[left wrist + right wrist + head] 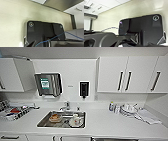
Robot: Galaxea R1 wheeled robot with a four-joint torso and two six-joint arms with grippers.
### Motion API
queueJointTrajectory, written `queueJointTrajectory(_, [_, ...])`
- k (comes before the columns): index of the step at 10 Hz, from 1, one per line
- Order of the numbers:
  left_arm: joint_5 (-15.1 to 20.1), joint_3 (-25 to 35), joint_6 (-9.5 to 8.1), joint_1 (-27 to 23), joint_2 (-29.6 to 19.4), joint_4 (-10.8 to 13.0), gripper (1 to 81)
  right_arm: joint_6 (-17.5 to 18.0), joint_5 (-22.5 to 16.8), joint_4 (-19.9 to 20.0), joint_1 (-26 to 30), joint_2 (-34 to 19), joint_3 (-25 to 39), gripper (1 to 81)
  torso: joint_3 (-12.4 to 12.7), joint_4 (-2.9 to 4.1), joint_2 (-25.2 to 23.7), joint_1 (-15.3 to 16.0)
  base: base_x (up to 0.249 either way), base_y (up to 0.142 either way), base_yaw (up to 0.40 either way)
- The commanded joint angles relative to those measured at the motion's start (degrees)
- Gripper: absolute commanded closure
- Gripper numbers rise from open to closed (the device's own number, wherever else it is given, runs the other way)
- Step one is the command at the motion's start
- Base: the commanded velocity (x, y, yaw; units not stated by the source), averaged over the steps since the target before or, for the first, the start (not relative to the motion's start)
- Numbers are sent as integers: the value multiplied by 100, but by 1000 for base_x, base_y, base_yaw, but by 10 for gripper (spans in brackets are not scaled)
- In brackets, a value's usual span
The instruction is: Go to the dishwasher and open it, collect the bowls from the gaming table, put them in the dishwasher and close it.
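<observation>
The robot is facing a white worktop [105,124] head-on. At the near edge of the worktop, at the lower border of the head view, white cabinet fronts [15,137] are showing to the left, and a dark strip [113,139] is showing right of centre. That strip is possibly the top of the dishwasher, but too little of it is showing to confirm. If so, the unit is lying below and slightly right of the camera axis, its long edge is running parallel to the worktop's front edge, and the right arm is judged the nearer one.

Further in, a steel sink [41,123] is sitting left of centre, holding crockery. A tap [67,105] is standing at its rear edge. A cluttered tray [12,112] is occupying the left end, and a bottle [111,106] and stacked dishes [128,109] are standing toward the right rear. On the wall beyond, a paper-towel dispenser [48,84] and upper cabinets [127,74] are hanging.

The head view is giving the kitchen layout; both wrist views are giving pale surfaces and the robot's own dark plate. Neither gripper's jaw state can be told. The bowls and gaming table are elsewhere.
</observation>
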Motion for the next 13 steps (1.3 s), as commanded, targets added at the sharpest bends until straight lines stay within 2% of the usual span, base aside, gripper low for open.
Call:
queueJointTrajectory(1, [76,910,-13,-515,-1081,26,10,34,-330,41,551,-959,945,10,2,0,-569,367,0,0,0])
queueJointTrajectory(2, [85,1368,-13,-682,-1521,8,10,34,-313,41,640,-1118,1086,10,-155,-2,-763,489,0,0,0])
queueJointTrajectory(5, [94,2405,-83,-1095,-2497,-9,10,43,-286,50,894,-1364,1315,10,-273,0,-1268,813,0,0,0])
queueJointTrajectory(6, [93,2565,-92,-1201,-2622,-9,10,87,-295,67,964,-1409,1341,10,-400,0,-1460,933,0,0,0])
queueJointTrajectory(7, [111,2819,-196,-1332,-2831,-9,10,209,-295,76,1043,-1470,1368,10,-821,0,-1657,1055,0,0,0])
queueJointTrajectory(8, [137,3021,-276,-1438,-3007,-9,10,332,-321,76,1140,-1531,1402,10,-863,0,-1812,1138,0,0,0])
queueJointTrajectory(9, [146,3198,-285,-1544,-3140,-1,10,385,-339,76,1246,-1576,1447,10,-971,0,-1961,1232,0,0,0])
queueJointTrajectory(10, [146,3435,-285,-1658,-3351,-1,10,473,-348,76,1342,-1672,1543,10,-2722,0,-3809,2421,0,0,0])
queueJointTrajectory(11, [146,3567,-285,-1755,-3465,-1,10,509,-348,76,1413,-1725,1579,10,-1263,0,-2228,1398,0,0,0])
queueJointTrajectory(12, [146,3769,-285,-1887,-3615,-1,10,535,-348,76,1465,-1787,1640,10,-1512,0,-2479,1556,0,0,0])
queueJointTrajectory(13, [155,3919,-285,-2027,-3720,-1,10,535,-348,76,1510,-1839,1702,10,-1331,-2,-2652,1669,0,0,0])
